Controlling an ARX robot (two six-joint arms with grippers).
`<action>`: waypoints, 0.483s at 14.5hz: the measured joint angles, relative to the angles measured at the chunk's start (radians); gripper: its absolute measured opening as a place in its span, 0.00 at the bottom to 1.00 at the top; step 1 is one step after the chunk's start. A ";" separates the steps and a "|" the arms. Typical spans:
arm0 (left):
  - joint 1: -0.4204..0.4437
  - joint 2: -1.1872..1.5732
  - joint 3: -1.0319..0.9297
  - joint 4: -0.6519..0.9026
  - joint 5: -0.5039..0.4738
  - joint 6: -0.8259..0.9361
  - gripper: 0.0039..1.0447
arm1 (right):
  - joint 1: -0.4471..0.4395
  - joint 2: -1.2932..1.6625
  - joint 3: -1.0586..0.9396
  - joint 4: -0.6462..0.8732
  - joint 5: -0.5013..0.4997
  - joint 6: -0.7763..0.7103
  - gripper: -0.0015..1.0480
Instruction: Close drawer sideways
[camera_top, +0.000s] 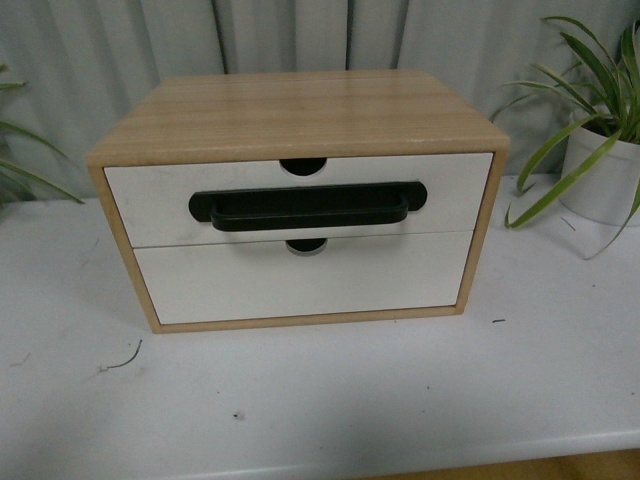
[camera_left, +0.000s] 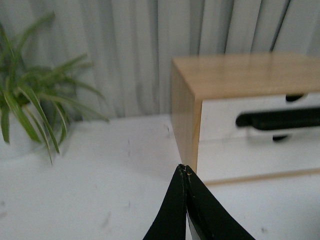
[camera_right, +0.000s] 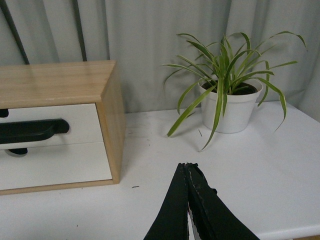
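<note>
Drawer (camera_top: 300, 195) fronts sit flush in the wooden cabinet (camera_top: 300, 110), so we judge the closing done, though a slight gap would be hard to see from the front. It is the upper one, with the black bar handle (camera_top: 305, 208), and the cabinet stands mid-table. Our left gripper (camera_left: 186, 172) and right gripper (camera_right: 186, 167) hang back, each with jaws pressed together on nothing. White tabletop (camera_top: 320, 400), grey curtain (camera_top: 100, 50) behind, potted plant (camera_right: 230, 100) to our right.
</note>
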 joint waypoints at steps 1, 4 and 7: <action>0.000 0.001 0.004 0.006 -0.001 0.000 0.01 | 0.000 -0.017 0.000 -0.017 -0.001 0.000 0.02; 0.000 0.000 0.000 -0.002 0.001 0.000 0.01 | 0.000 -0.086 0.001 -0.103 -0.001 0.000 0.02; 0.000 0.000 0.000 0.000 0.000 0.000 0.01 | 0.000 -0.222 0.001 -0.239 -0.001 0.000 0.02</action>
